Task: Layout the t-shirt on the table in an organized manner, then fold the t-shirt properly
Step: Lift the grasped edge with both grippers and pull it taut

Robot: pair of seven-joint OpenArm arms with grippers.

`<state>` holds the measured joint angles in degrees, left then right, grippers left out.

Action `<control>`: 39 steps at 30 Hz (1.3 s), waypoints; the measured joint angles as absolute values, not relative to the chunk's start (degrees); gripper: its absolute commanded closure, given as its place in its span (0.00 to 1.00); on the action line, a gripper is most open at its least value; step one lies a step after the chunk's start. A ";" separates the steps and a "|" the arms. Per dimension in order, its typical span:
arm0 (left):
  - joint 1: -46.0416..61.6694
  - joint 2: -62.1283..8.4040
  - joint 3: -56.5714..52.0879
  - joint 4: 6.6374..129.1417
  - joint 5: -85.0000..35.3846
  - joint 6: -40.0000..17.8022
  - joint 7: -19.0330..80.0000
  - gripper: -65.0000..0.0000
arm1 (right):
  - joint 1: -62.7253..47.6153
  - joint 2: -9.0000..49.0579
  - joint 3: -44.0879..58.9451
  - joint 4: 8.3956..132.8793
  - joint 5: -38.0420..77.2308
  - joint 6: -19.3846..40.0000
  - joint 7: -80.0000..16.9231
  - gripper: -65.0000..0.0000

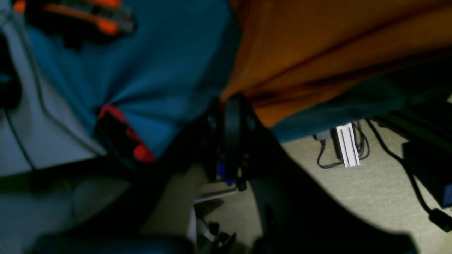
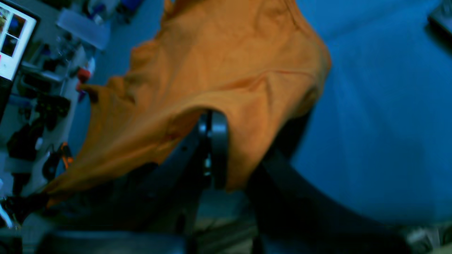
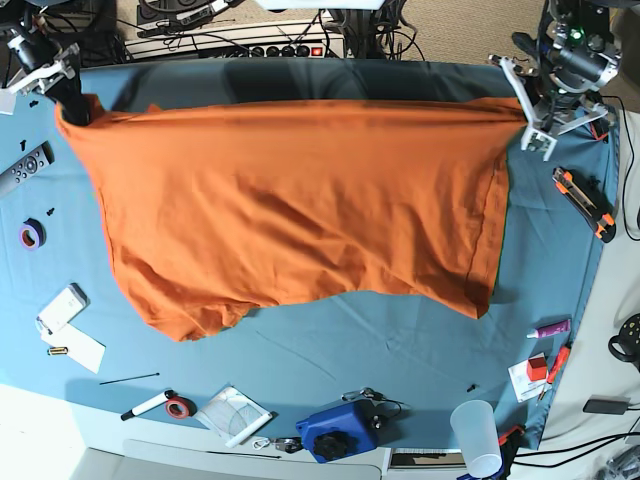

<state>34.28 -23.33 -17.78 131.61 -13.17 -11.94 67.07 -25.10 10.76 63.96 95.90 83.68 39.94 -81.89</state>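
The orange t-shirt hangs spread wide over the teal-covered table, stretched taut along its far edge between both grippers. My left gripper is at the far right, shut on the shirt's corner. In the left wrist view the gripper pinches the t-shirt at the table's edge. My right gripper at the far left is shut on the other corner. The right wrist view shows the gripper under draped t-shirt fabric above the table. The shirt's near hem lies rumpled on the cloth.
An orange utility knife lies near the right edge. On the left are a remote and a tape roll. Along the front stand a paper cup, a blue device and markers. A power strip runs behind the table.
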 measured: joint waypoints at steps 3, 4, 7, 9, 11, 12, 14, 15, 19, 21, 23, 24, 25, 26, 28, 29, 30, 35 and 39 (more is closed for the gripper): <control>34.26 -23.18 -20.03 131.63 -13.69 -10.90 66.98 1.00 | -25.54 10.76 63.96 95.90 83.66 39.94 -82.08 1.00; 34.28 -23.18 -20.73 131.63 -14.02 -10.92 65.95 1.00 | -25.36 10.76 63.96 95.90 83.68 39.94 -82.06 1.00; 34.26 -23.18 -21.43 131.61 -17.04 -10.96 60.51 1.00 | -23.68 10.76 63.96 95.90 83.66 39.94 -82.06 1.00; 34.02 -23.18 -21.45 131.61 -20.32 -13.72 58.19 1.00 | -22.00 10.79 63.96 95.90 83.68 39.94 -81.97 1.00; 32.86 -23.07 -21.43 131.50 -21.78 -16.14 58.83 1.00 | -20.47 10.94 63.59 95.90 83.24 39.94 -81.76 1.00; 32.01 -22.96 -21.45 131.35 -21.71 -16.08 58.78 1.00 | -20.03 11.22 62.94 95.90 81.49 39.94 -81.58 1.00; 30.06 -23.03 -21.45 130.23 -21.89 -16.10 57.98 1.00 | -19.03 11.42 60.90 95.90 77.34 39.94 -81.56 1.00; 29.15 -23.00 -21.45 129.10 -22.22 -16.16 57.39 1.00 | -18.85 11.57 59.35 95.90 75.70 39.94 -81.58 1.00; 25.61 -23.03 -21.47 122.67 -24.23 -18.41 56.80 1.00 | -15.97 12.91 53.45 95.90 67.61 39.94 -81.47 1.00; 23.24 -22.85 -21.47 119.98 -26.06 -19.59 56.71 1.00 | -14.02 13.26 51.70 95.90 63.51 39.97 -81.36 1.00; 20.64 -22.87 -21.45 118.24 -26.81 -19.75 56.66 1.00 | -12.03 13.34 50.50 95.88 59.83 39.97 -81.38 1.00; 19.29 -22.87 -21.47 117.73 -27.66 -19.68 56.66 1.00 | -10.83 13.32 50.02 95.88 58.33 39.94 -81.45 1.00; 18.13 -22.90 -21.47 117.23 -28.67 -19.64 56.45 1.00 | -9.65 13.32 49.47 95.88 56.90 39.94 -81.36 1.00; 17.04 -22.87 -21.45 116.53 -29.50 -20.08 56.42 1.00 | -8.47 13.32 48.97 95.88 55.88 39.94 -81.36 1.00; 15.16 -22.87 -21.37 114.74 -30.28 -21.93 56.36 1.00 | -6.66 13.39 47.44 95.88 52.93 39.97 -80.40 1.00; 14.44 -22.90 -20.82 113.91 -30.26 -21.93 56.34 1.00 | -6.22 13.37 46.59 95.88 51.37 39.94 -79.57 1.00; 13.69 -22.90 -19.90 113.10 -30.06 -21.96 56.40 1.00 | -5.87 13.34 45.69 95.88 50.15 39.97 -79.18 1.00; 10.04 -22.87 -12.88 109.65 -26.89 -20.60 55.20 1.00 | -5.23 13.37 41.32 95.88 42.74 39.94 -72.12 1.00; 6.07 -22.87 -7.64 106.04 -20.88 -16.40 55.16 1.00 | -5.26 13.34 38.54 95.88 37.85 39.00 -68.38 1.00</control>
